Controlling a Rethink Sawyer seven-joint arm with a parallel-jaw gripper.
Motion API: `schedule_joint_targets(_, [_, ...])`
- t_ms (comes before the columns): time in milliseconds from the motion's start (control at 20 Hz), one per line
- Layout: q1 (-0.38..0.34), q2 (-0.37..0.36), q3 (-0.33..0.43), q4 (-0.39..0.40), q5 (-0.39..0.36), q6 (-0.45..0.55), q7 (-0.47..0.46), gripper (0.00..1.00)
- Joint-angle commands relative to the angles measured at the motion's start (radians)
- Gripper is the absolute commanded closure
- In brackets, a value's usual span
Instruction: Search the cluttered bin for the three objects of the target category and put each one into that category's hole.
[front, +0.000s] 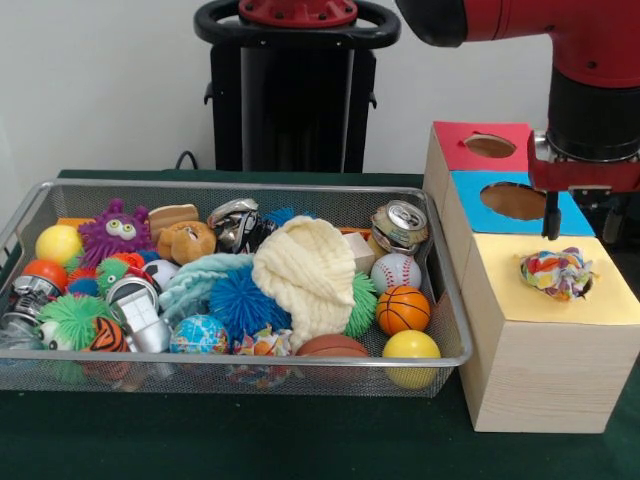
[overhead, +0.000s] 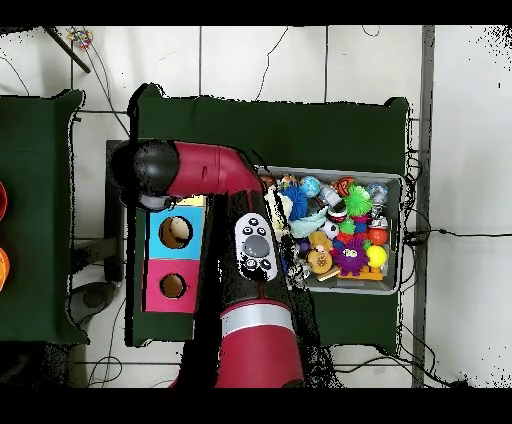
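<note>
Crumpled wrapper at the yellow hole — drop step in hand

Crumpled wrapper (front: 556, 272) sits in the yellow box (front: 540, 340) opening, not fully through. End effector (front: 580, 222) hovers just above; fingers' state — open. Next, I judge: return to the wire bin (front: 240, 358) for another.

The front view looked down at a slant and close across the worktop (front: 250, 440) at the bin (front: 240, 355) and boxes (front: 540, 370). The overhead view looked straight down from high up, taking in worktop (overhead: 300, 130), floor (overhead: 470, 150), bin (overhead: 395, 285) and boxes (overhead: 150, 270). Both shared bin, boxes and arm (front: 590, 60).
</note>
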Motion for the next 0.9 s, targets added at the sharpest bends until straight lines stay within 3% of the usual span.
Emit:
schedule_joint_targets(50, [-0.013, -0.056, 0.044, 0.042, 0.003, 0.167, 0.067, 0.00])
schedule_joint_targets(300, [-0.024, -0.093, 0.044, 0.097, 0.000, 0.120, 0.047, 0.00])
schedule_joint_targets(550, [-0.050, -0.075, 0.078, 0.125, -0.017, -0.093, 0.000, 0.00])
schedule_joint_targets(900, [-0.033, -0.022, 0.045, 0.018, -0.077, -0.231, 0.027, 0.00])
